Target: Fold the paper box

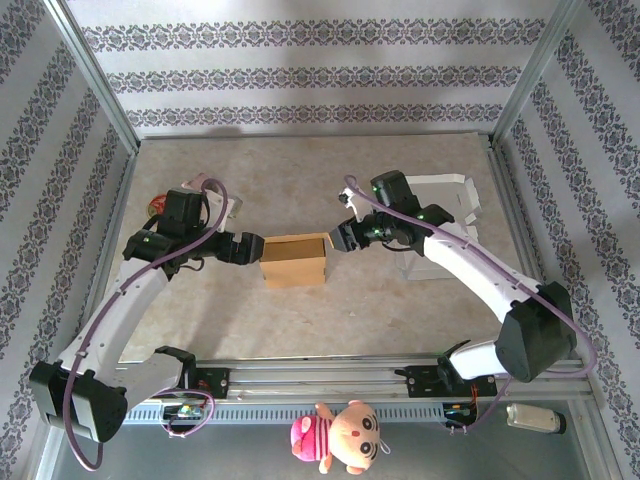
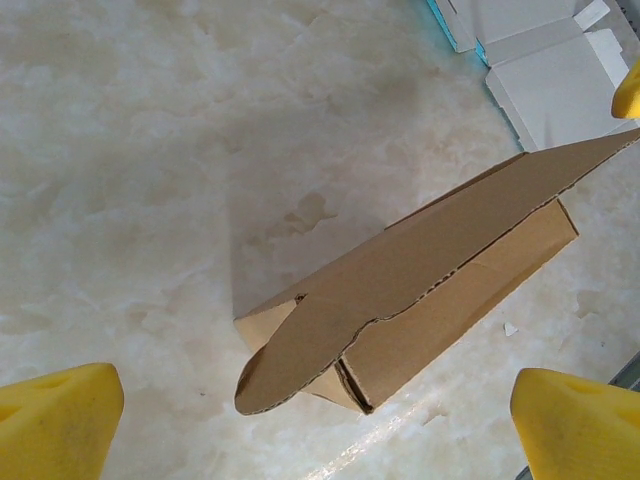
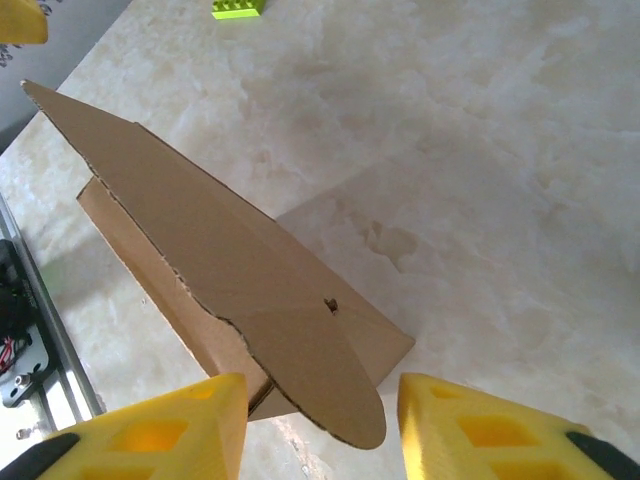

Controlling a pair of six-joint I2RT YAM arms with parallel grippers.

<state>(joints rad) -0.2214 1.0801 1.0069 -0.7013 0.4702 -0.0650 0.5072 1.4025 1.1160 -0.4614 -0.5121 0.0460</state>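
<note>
A brown cardboard paper box (image 1: 294, 259) lies in the middle of the table, its long lid flap raised and ending in a rounded tab at each end (image 2: 430, 270) (image 3: 220, 270). My left gripper (image 1: 252, 248) is at the box's left end. Its yellow fingers stand wide open on either side of the rounded tab (image 2: 318, 405), touching nothing. My right gripper (image 1: 335, 238) is at the box's right end. Its yellow fingers (image 3: 320, 400) straddle the other rounded tab with a gap on each side.
Flat white box blanks (image 1: 440, 200) (image 2: 540, 60) lie at the back right. A green brick (image 3: 238, 8) sits beyond the box's far end. A red object (image 1: 155, 207) is by the left arm. The metal rail (image 1: 320, 378) and a plush toy (image 1: 335, 435) line the near edge.
</note>
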